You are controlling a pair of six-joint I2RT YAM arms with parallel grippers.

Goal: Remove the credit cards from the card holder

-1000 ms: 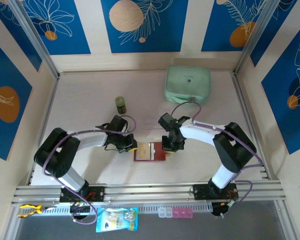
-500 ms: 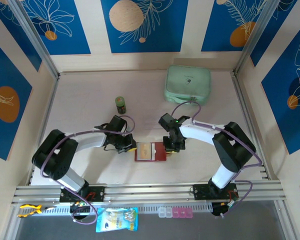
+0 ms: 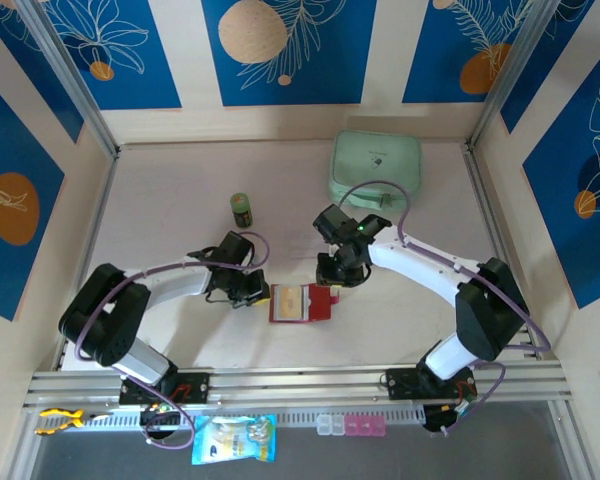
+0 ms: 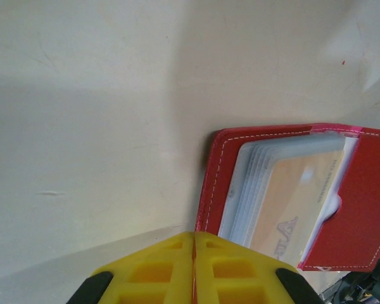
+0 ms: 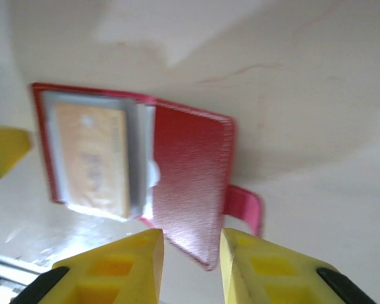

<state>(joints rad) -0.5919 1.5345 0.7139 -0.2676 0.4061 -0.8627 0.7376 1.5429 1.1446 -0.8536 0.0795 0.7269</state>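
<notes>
Closest to me, just ahead of the two arm bases, the card holder (image 3: 320, 308) lies flat and open on the pale matte table (image 3: 180, 170). The task looks barely started. The tan-orange card (image 4: 297, 196) is tucked in the top sleeve and I see nothing pulled out yet.

The left gripper (image 4: 193, 259) sits low at the holder's left edge with its yellow fingers squeezed together and nothing between them. My guess is it's parked there as a stop so the wallet won't skid. I can't tell if it's actually touching.

The right gripper (image 5: 190, 244) hovers over the right-hand flap, fingers parted and empty. To me that reads as lining up for the card.

Material-wise, the holder is red and grainy like faux leather, with pale stitching round the edge. A little snap tab (image 5: 246, 208) pokes off the flap's outer side. The sleeves (image 4: 240, 190) are cloudy clear plastic, stacked like pages, with a half-moon thumb notch. The card looks thin, stiff and glossy, so probably slippery to pinch.

Further back a small green bottle (image 3: 241, 209) stands upright, well apart from the action. Near the far wall is a mint-green case (image 3: 375, 167), a soft-looking rounded rectangle.
</notes>
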